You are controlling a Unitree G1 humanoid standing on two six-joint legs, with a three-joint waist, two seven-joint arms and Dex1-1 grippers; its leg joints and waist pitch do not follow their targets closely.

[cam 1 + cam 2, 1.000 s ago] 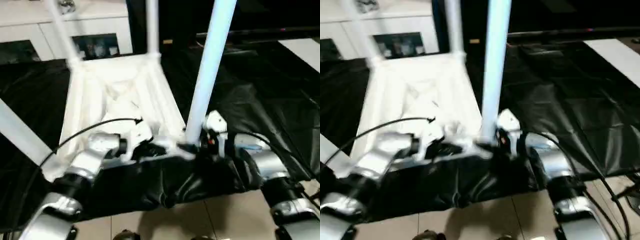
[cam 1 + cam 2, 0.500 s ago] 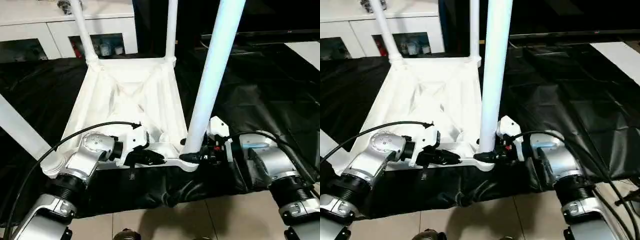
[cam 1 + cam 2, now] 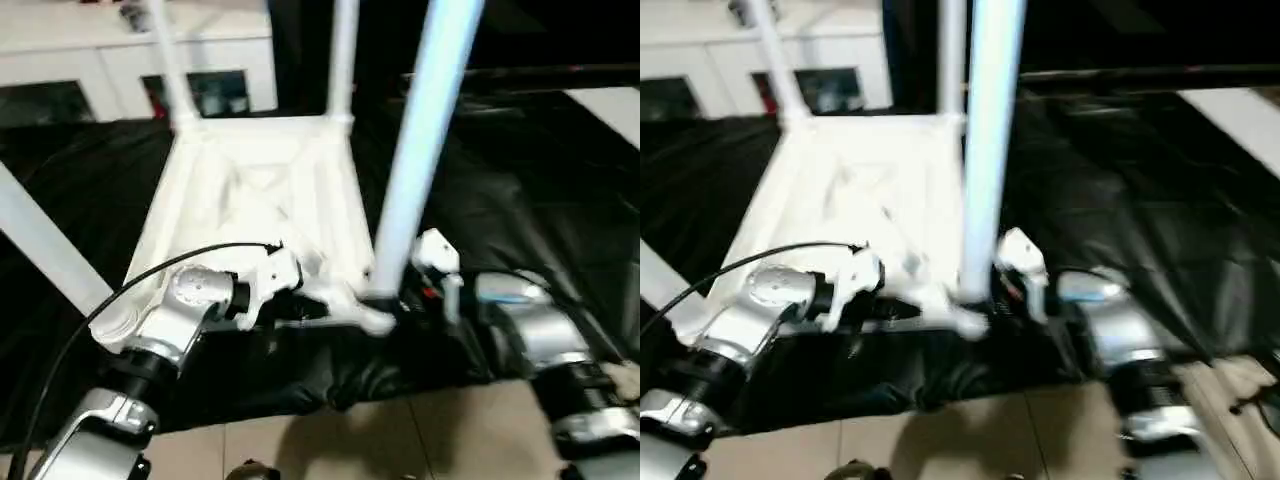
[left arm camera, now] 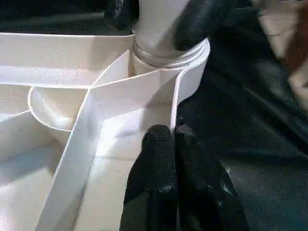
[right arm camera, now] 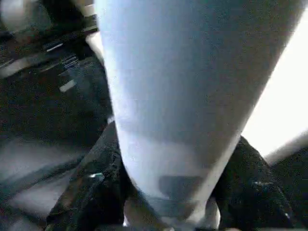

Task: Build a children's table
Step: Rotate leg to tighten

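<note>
The white tabletop (image 3: 250, 190) lies upside down on a black sheet, ribs up. Legs stand in its sockets: two far ones (image 3: 165, 60) (image 3: 345, 55), one near left (image 3: 45, 250) and one near right (image 3: 420, 150). My right gripper (image 3: 385, 302) is shut on the base of the near right leg (image 5: 183, 96), a black finger (image 5: 91, 187) on each side just above the corner socket (image 4: 168, 57). My left gripper (image 4: 172, 137) is shut, its fingertips (image 4: 159, 154) pinching the tabletop's thin near rim close to that socket.
A white cabinet (image 3: 120, 70) stands behind the tabletop. The black sheet (image 3: 520, 180) spreads wide to the right and left of it. Tiled floor (image 3: 450, 430) shows at the near edge, between my forearms.
The head view shook and shifted. My right fingers drew in onto the near right leg's base. The left gripper stayed shut on the rim.
</note>
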